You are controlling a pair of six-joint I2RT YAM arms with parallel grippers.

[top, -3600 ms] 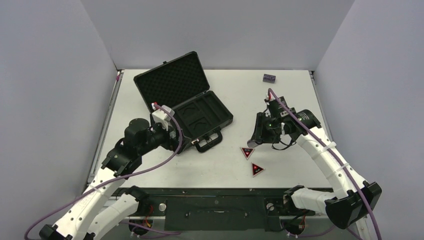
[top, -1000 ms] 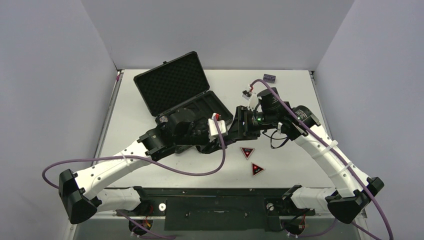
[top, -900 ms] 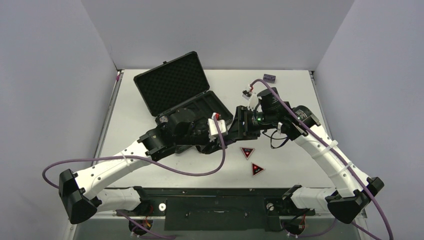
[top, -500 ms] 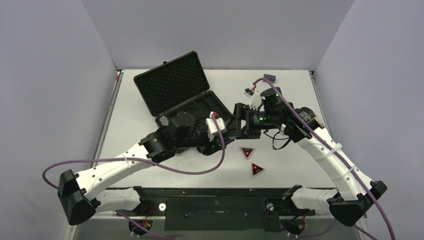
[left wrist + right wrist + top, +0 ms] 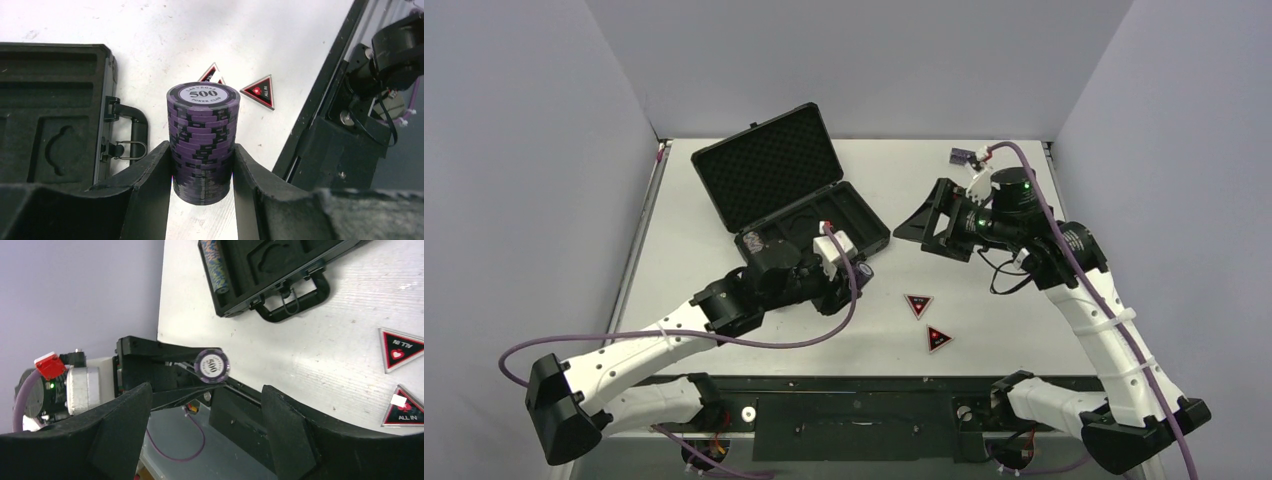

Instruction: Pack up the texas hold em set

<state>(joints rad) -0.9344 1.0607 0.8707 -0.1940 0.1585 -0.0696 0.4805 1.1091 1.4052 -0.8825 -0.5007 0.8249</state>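
As it lies open, the briefcase [image 5: 776, 172]: set at the far left of the table [image 5: 984, 300], lid raised, handle turned toward the arms.
Right gripper [image 5: 205, 392]: held above the table to the right of the case, jaws spread wide, nothing gripped.
Left gripper [image 5: 202, 160]: pinched on the purple chip stack [image 5: 202, 125] marked 500, which is held upright near the case handle.
Other chip stack [image 5: 218, 265]: laid on its side in a foam slot of the case.
2 triangular tokens [image 5: 918, 304] [image 5: 939, 339]: laid flat on the table, right of the handle, near each other but apart.
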